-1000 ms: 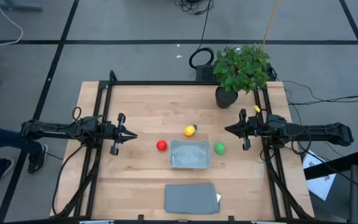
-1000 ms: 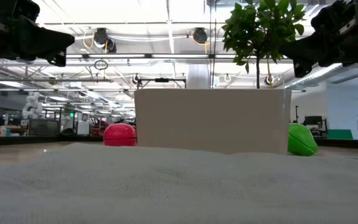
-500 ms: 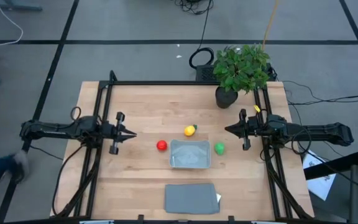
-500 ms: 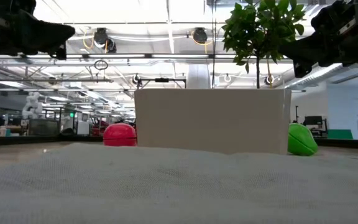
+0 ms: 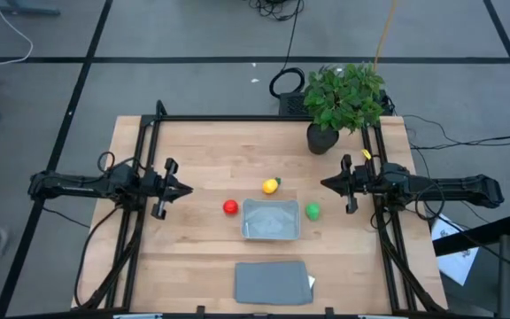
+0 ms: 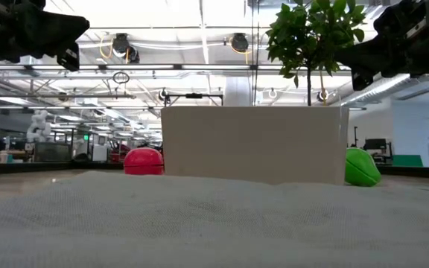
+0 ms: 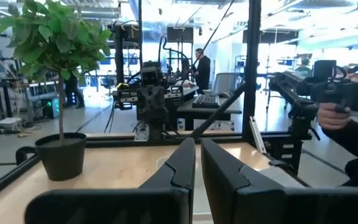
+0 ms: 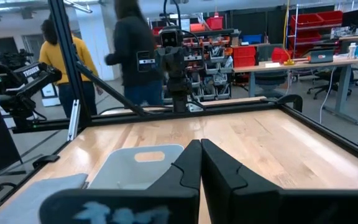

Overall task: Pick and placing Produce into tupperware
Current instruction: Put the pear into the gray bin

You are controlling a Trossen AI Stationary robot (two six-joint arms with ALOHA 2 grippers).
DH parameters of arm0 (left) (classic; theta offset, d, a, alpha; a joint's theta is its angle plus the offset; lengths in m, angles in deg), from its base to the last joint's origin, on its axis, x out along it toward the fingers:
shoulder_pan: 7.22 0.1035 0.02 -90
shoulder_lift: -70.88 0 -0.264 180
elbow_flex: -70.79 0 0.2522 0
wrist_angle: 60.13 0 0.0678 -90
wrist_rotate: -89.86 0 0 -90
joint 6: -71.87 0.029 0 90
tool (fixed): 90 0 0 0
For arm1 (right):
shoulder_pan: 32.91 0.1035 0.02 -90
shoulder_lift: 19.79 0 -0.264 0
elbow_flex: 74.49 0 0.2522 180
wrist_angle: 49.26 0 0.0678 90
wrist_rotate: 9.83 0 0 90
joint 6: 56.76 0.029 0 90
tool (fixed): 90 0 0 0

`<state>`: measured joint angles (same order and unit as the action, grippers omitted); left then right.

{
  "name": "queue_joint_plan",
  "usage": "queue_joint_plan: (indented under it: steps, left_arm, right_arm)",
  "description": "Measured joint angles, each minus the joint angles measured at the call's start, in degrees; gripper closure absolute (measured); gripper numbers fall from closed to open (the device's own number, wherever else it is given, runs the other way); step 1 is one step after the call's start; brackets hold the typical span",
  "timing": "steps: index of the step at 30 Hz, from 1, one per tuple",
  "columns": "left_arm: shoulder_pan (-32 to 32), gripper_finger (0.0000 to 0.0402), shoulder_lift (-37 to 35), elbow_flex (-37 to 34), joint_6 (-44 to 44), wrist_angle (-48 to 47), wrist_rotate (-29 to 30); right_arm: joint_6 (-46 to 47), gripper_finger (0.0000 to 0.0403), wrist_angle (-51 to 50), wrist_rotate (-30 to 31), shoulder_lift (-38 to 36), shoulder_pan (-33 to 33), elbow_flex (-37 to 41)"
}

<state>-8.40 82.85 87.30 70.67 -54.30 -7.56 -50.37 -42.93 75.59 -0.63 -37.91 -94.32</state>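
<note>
The tupperware, a shallow pale grey container, stands on the wooden table's middle. On the table around it lie three pieces of produce: a red round one to its left, a green round one to its right, and a yellow one with a green tip behind it. My left gripper hovers shut at the table's left side, pointing toward the middle, its fingers holding nothing. My right gripper hovers shut at the right side, facing it, and is also bare.
A flat grey cloth lies near the front edge, in front of the tupperware. A potted leafy plant stands at the far right corner. Black frame rails run along both sides. People stand in the room beyond the table.
My left gripper has tipped its fingers upward a little and rolled slightly, staying shut over the same spot. The produce and the tupperware have not moved.
</note>
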Motion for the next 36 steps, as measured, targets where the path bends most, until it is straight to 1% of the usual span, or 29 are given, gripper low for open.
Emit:
queue_joint_plan:
  steps: [2, 4, 6, 8, 11, 13, 15, 17, 21, 24, 30, 33, 36]
  left_arm:
    - [0.01, 0.0371, 0.02, 0.01, 0.21, 1.86, 0.0]
    - [0.03, 0.0371, -0.01, 0.27, 1.45, 1.78, 0.1]
    - [0.03, 0.0371, 0.16, 0.68, 1.53, 1.58, 0.85]
    - [0.03, 0.0371, 0.75, 1.42, 1.5, 1.54, 3.02]
    - [0.03, 0.0378, 1.86, 3.5, 3.4, -1.31, 6.33]
    - [0.03, 0.0394, 3.19, 5.51, 5.24, -4.54, 9.05]
    - [0.03, 0.0397, 5.0, 7.33, 6.01, -7.1, 11.96]
    - [0.03, 0.0399, 7.27, 8.9, 6.35, -6.92, 13.03]
    - [0.03, 0.0399, 11.74, 12.68, 6.96, -5.94, 12.54]
    - [0.03, 0.04, 14.82, 15.46, 8.29, -6.01, 12.36]
    - [0.03, 0.0391, 19.32, 19.69, 8.7, -5.96, 10.48]
    - [0.03, 0.0386, 20.74, 19.76, 9.26, -5.99, 10.47]
    - [0.03, 0.0383, 21.93, 19.43, 11.59, -6.22, 10.47]
  right_arm:
    - [-1.32, 0.0403, 0.79, 0.0, 0.04, 0.0, -0.01]
    - [-3.81, 0.0403, 2.33, 0.0, 0.04, 0.01, -0.01]
    - [-4.11, 0.0403, 4.28, 0.0, 0.31, 0.01, 0.01]
    - [-4.3, 0.0403, 6.86, 0.1, 0.93, -0.02, -0.01]
    - [-4.23, 0.0403, 11.01, 0.22, 2.45, -0.02, -0.25]
    - [-4.02, 0.0403, 11.39, 0.24, 3.99, -0.02, -1.46]
    - [-4.12, 0.0403, 10.65, 0.32, 6.14, 0.19, -3.28]
    - [-4.0, 0.0403, 10.18, 1.58, 8.64, 0.23, -4.41]
    - [-3.7, 0.0403, 9.94, 1.88, 13.34, 0.2, -5.24]
    - [-5.03, 0.0403, 10.05, 1.6, 15.42, 0.39, -5.43]
    - [-6.87, 0.0403, 10.45, 1.56, 16.22, 1.92, -5.45]
    - [-9.97, 0.0403, 9.65, 1.57, 16.24, 3.16, -5.45]
    - [-10.58, 0.0403, 9.6, 1.66, 16.24, 3.69, -5.45]
